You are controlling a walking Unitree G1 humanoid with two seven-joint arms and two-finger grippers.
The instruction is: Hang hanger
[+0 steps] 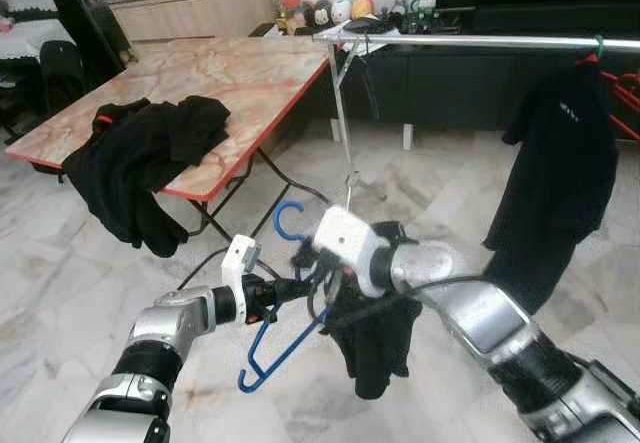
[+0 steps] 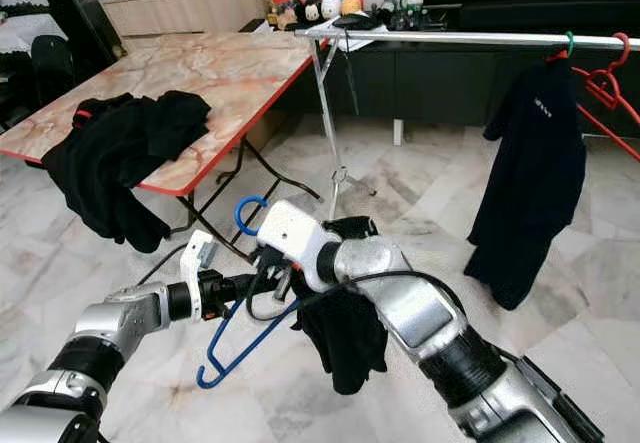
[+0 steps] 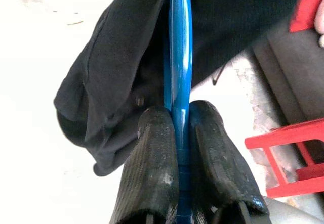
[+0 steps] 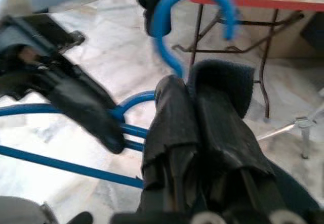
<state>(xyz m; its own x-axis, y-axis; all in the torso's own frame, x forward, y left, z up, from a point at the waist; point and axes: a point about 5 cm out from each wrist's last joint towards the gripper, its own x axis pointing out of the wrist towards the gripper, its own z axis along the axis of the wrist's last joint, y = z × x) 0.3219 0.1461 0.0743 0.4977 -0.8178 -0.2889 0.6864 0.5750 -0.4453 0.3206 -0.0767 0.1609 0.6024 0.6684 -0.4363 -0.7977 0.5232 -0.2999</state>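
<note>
- The blue hanger (image 1: 283, 325) is hanging in the air in front of the robot, low above the pale floor (image 1: 60, 293), with only the left arm holding it.
- The left gripper (image 1: 296, 286) is squeezing the hanger's thin blue bar. In the left wrist view its two black fingers (image 3: 152, 163) are pressing on each side of the bar, with no space left between them and it.
- The right gripper (image 4: 200, 90) is holding a black piece of clothing near the hanger's neck, just under the blue hook (image 4: 195, 1). Its fingers are sitting close together there, with dark cloth bunched up around them.
- The black piece of clothing (image 1: 375, 343) is hanging down from the right gripper. It is not touching the floor.
- The hook is pointing up, toward the folding table (image 1: 250, 73).
- A long silver rail (image 1: 470, 40) is running across the room behind the arms, well above the hanger. A thin silver pole (image 1: 342, 123) is holding up its near end.
- A black shirt (image 1: 560, 173) is hanging on the rail, far over on the robot's right side. Red hangers (image 2: 605, 88) are hanging just beside it.
- A heap of black clothes (image 1: 140, 158) is lying on the near corner of the table, and part of it is drooping over the edge.
- Small round toys (image 1: 325, 9) are sitting in a row far back by the wall.
</note>
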